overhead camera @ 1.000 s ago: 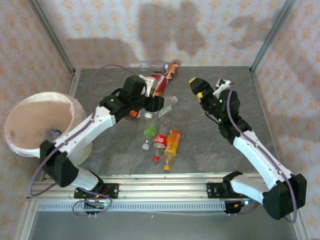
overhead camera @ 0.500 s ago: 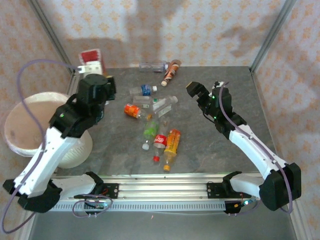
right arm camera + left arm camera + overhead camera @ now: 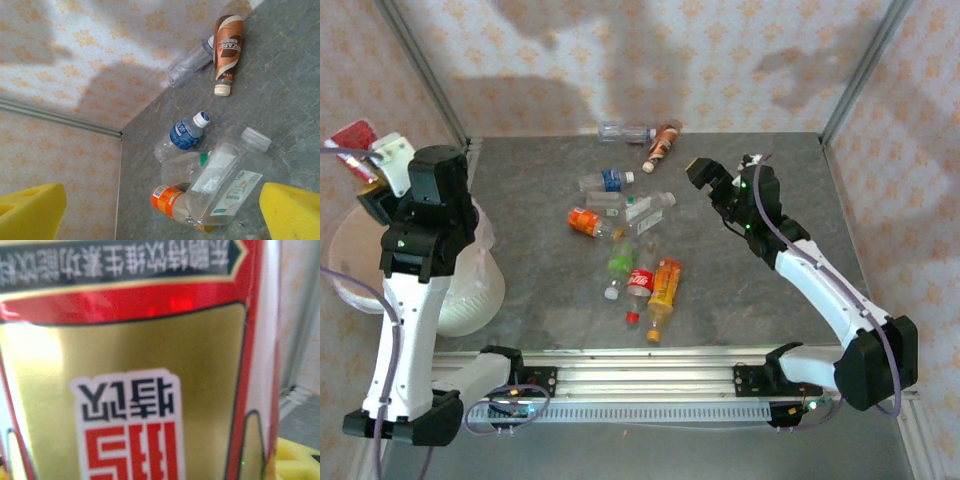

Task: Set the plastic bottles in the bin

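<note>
Left gripper [image 3: 368, 168] held high at table's left edge, clenched on red-and-gold-labelled plastic bottle [image 3: 130, 365]. Bottle's long axis not determined.

Large round white bin with translucent liner [image 3: 470, 295] seen below it, partly hidden by left arm. Bottle judged over bin's far side; whether squarely over opening cannot be told. Release judged as next step.

Right gripper [image 3: 705, 178] spread wide, nothing grasped. Heap of small plastic bottles [image 3: 625, 235] lying at table's middle, to its left. Right arm judged nearer.
</note>
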